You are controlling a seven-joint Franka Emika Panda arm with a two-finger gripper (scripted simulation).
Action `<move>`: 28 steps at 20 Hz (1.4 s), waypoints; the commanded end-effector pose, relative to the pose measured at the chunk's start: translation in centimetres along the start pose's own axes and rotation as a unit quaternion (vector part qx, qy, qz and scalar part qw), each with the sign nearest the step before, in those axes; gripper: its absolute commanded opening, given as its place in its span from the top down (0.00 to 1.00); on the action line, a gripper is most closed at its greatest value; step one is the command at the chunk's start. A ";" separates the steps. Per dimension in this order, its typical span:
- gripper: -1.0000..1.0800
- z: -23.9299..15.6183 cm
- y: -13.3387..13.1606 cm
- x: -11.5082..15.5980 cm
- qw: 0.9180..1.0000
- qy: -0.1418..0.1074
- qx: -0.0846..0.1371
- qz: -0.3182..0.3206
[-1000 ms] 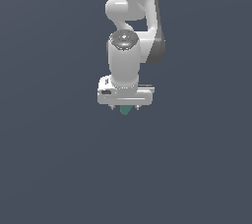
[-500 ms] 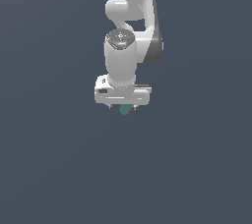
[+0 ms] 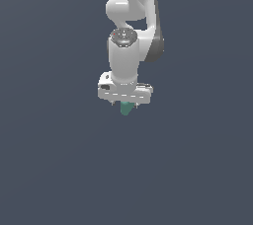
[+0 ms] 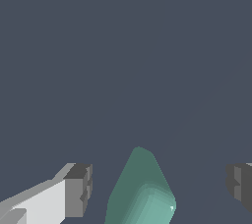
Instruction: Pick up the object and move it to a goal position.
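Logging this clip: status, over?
Claw open, fingers clear of block. Teal block between them, not gripped. Nothing in the way.

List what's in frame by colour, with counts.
Teal-green: 1, the block between the fingers, not touched by them in the wrist view.
White: 1, the arm with its gripper.
Total: 2.

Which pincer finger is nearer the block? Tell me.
The finger with white body showing behind its grey pad; the block lies closer to it than to the other finger.
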State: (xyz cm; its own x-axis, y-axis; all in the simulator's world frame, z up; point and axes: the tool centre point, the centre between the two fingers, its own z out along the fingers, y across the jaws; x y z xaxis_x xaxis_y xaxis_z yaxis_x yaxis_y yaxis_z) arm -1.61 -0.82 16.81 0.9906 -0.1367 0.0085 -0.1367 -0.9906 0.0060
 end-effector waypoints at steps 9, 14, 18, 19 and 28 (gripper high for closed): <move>0.04 1.0 -0.7 -4.6 0.993 -0.002 0.000 0.114; 0.04 1.5 -0.9 -6.9 0.986 -0.003 0.001 0.167; 0.04 1.8 -0.9 -8.2 0.980 -0.004 0.001 0.197; 0.04 1.9 -1.0 -8.5 0.979 -0.004 0.002 0.203; 0.04 2.2 -1.0 -9.6 0.973 -0.005 0.002 0.229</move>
State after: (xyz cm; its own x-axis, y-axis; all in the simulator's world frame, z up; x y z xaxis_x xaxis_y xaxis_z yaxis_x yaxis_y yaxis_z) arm -10.90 1.48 14.59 0.8282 -0.5604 0.0000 -0.5604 -0.8282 0.0002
